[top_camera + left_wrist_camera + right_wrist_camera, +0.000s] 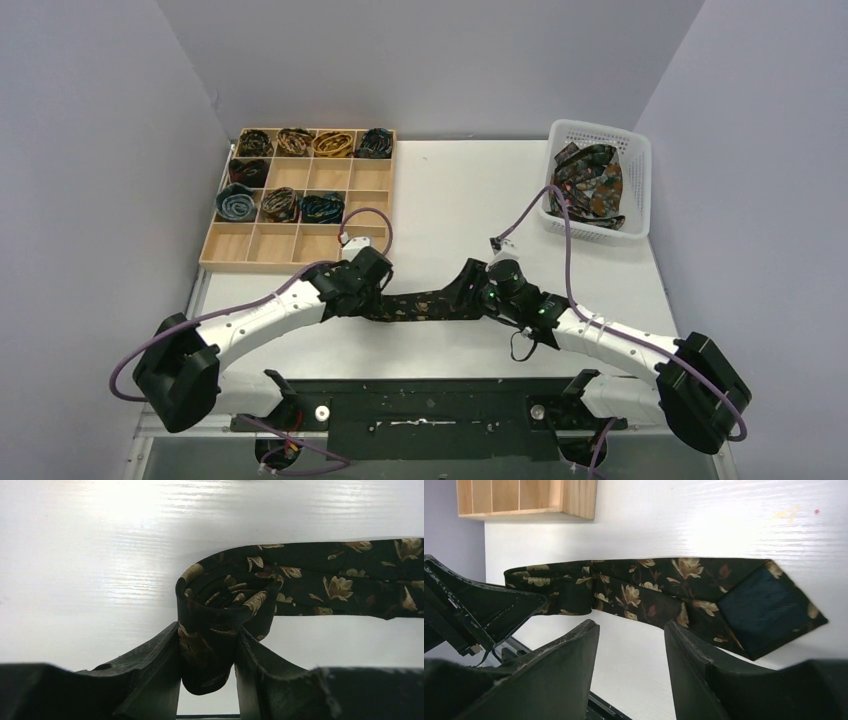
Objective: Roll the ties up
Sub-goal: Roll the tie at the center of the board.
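A dark tie [420, 306] with gold flowers lies flat on the white table between my two grippers. Its left end is wound into a small coil [220, 605]. My left gripper [207, 660] is shut on that coil, the fabric pinched between both fingers. In the right wrist view the tie [649, 590] runs across the table, its wide end with the blue lining at the right. My right gripper [631, 635] is open and empty, just near of the tie's wide end. In the top view the left gripper [365, 280] and right gripper [480, 290] stand at either end of the tie.
A wooden compartment tray [297, 240] at the back left holds several rolled ties. Its corner shows in the right wrist view [574, 500]. A white basket [640, 160] at the back right holds a heap of loose ties [590, 182].
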`<state>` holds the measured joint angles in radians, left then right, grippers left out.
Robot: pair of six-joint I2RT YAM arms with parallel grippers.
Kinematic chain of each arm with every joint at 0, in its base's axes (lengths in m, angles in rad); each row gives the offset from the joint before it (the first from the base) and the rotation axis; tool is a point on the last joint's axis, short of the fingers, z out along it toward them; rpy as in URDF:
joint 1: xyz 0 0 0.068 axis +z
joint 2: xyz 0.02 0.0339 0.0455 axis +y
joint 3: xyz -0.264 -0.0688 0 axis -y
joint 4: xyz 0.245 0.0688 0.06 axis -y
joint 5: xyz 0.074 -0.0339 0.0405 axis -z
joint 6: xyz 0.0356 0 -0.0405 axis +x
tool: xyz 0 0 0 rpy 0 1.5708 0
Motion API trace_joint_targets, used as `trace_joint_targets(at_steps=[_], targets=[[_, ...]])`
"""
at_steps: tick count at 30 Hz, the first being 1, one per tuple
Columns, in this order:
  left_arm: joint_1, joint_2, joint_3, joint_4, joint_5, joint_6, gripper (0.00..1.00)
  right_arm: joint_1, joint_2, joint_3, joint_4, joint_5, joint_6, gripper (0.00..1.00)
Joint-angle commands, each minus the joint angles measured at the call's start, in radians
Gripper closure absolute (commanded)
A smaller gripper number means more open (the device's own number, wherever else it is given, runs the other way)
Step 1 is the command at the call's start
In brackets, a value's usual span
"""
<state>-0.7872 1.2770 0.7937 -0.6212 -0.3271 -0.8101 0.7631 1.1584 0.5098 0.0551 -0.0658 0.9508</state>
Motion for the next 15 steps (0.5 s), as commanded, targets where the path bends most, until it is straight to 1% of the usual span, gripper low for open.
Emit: trace_joint_targets(at_steps=[1, 6, 9, 15], targets=[[-0.047, 0.080, 0.113, -0.143, -0.176, -0.043, 0.63, -0.018, -0.048, -0.009, -0.036, 0.063, -0.024, 0.48], [-0.118, 0.163, 0.208, -0.206, -0.269, -0.079, 0.63, -0.042, -0.071, -0.027, -0.052, 0.103, -0.022, 0.49], [-0.157, 0.217, 0.267, -0.253, -0.319, -0.104, 0.63, -0.061, -0.083, -0.034, -0.091, 0.115, -0.018, 0.49], [-0.227, 0.358, 0.394, -0.376, -0.404, -0.167, 0.63, -0.118, -0.113, -0.054, -0.138, 0.127, 0.005, 0.50]])
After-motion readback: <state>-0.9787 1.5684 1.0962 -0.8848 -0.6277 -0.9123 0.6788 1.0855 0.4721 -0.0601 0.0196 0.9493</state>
